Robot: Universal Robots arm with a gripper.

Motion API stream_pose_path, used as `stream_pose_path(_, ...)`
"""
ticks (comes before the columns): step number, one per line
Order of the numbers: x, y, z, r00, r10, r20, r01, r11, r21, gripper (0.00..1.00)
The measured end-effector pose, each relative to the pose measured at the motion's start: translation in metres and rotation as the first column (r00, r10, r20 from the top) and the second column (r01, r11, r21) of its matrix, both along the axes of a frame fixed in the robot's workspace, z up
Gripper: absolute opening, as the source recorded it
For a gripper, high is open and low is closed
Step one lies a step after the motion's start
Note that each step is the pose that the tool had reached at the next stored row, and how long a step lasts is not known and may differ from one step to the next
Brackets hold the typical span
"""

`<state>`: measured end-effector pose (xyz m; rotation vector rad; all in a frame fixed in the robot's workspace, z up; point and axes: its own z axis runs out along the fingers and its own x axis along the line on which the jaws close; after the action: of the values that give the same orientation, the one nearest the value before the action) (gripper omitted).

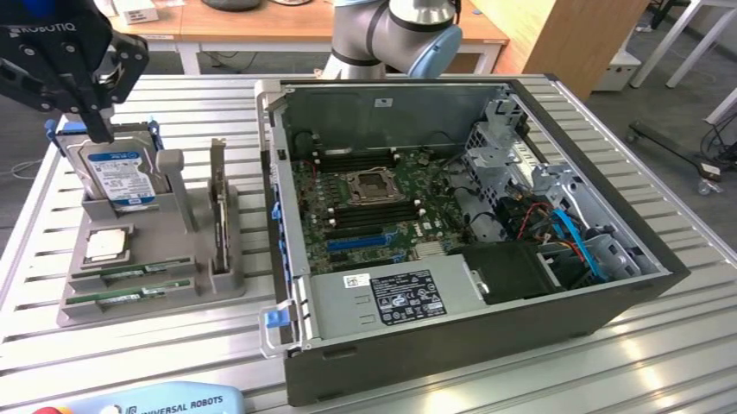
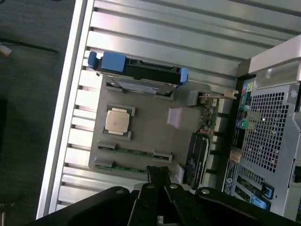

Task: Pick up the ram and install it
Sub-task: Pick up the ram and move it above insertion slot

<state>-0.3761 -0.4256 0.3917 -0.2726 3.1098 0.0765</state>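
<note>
A big metal table [image 1: 691, 259] [image 2: 164, 28] with long grooves holds everything. The biggest thing on it is an open computer case [image 1: 461, 336] [image 2: 273, 122], lying on its side. Inside the case is a green board [image 1: 398, 226] with empty slots.

Beside the case, toward the exterior view's left, sits a grey holder [image 1: 86, 315] [image 2: 150, 127]. The black gripper [image 1: 102, 131] [image 2: 159, 173] hangs over this holder. Its fingers are pressed shut together and they hold nothing. In the exterior view its tip is up by the top of the hard drive.

The hard drive [image 1: 116, 172] [image 2: 141, 73] stands up at one end of the holder, with blue clips on its sides. A dark card [image 1: 217, 207] [image 2: 197, 153] stands on its edge on the side of the holder nearest the case.

The first ram stick [image 1: 129, 273] [image 2: 134, 151] lies in a slot at the holder's other end. The second ram stick [image 1: 127, 296] [image 2: 124, 167] lies just beside it, closer to the edge. Both are thin and green. The gripper does not touch them.

A small square silver chip [image 1: 106, 244] [image 2: 117, 121] rests between the hard drive and the ram sticks.
</note>
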Motion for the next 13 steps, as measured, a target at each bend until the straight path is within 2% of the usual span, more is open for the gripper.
stream_pose_path(3,0.0000,0.0000,0.0000,0.9986,0.053,0.0001,-0.053,0.9986,0.0000,0.10)
stream_pose_path(6,0.0000,0.0000,0.0000,0.9942,0.108,0.0001,-0.108,0.9942,0.0000,0.10)
stream_pose_path(9,0.0000,0.0000,0.0000,0.9869,0.161,0.0001,-0.161,0.9869,0.0000,0.10)
stream_pose_path(13,0.0000,0.0000,0.0000,0.9729,0.231,0.0001,-0.231,0.9729,0.0000,0.10)
